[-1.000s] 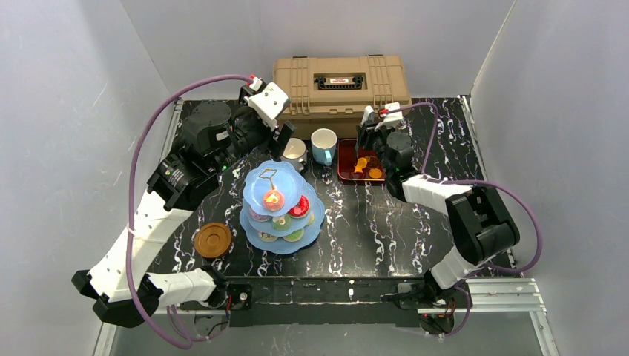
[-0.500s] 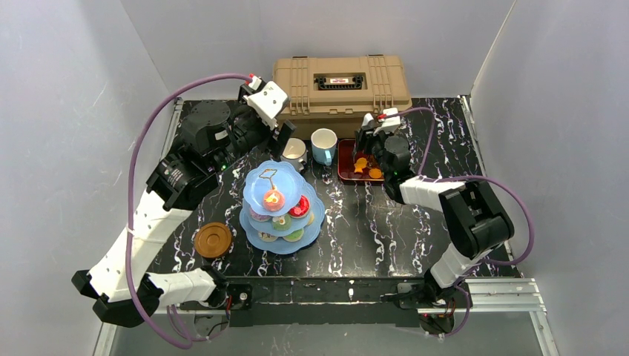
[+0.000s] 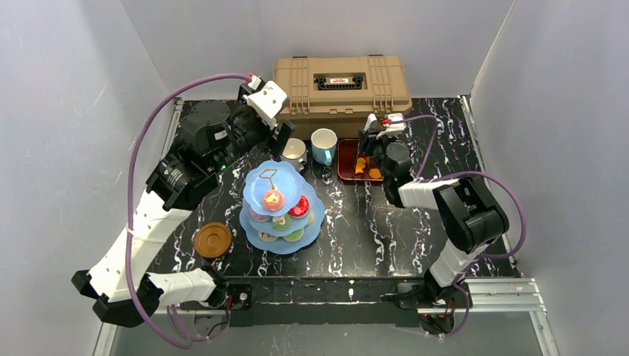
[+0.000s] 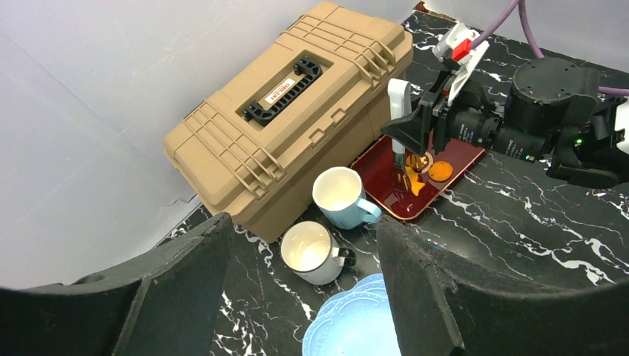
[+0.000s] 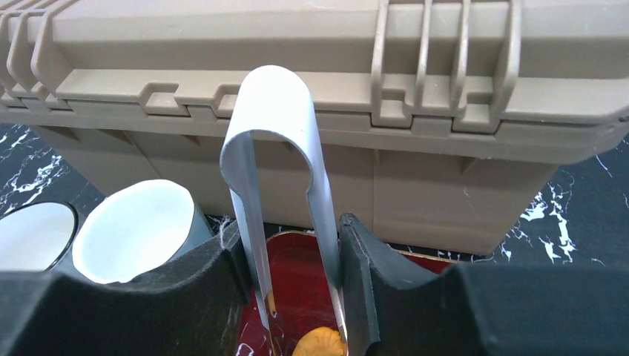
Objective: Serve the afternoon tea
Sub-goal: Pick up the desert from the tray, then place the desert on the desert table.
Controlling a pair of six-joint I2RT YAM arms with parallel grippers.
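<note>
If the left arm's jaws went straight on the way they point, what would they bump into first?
Probably the white mug. In the wrist view it sits right between the open jaws of the left gripper, just ahead. Depth is hard to judge, though.

- The tan toolbox [image 3: 341,85] walled off your far edge.
- The cake stand [image 3: 280,208] filled the middle, white mug [image 3: 295,153] and light-blue mug [image 3: 323,145] just behind it.
- The right gripper [image 5: 291,252], clamped on tongs [image 5: 278,111], occupied the red tray [image 3: 346,169].
- You had bare table [image 3: 386,230] free right of the stand.
</note>
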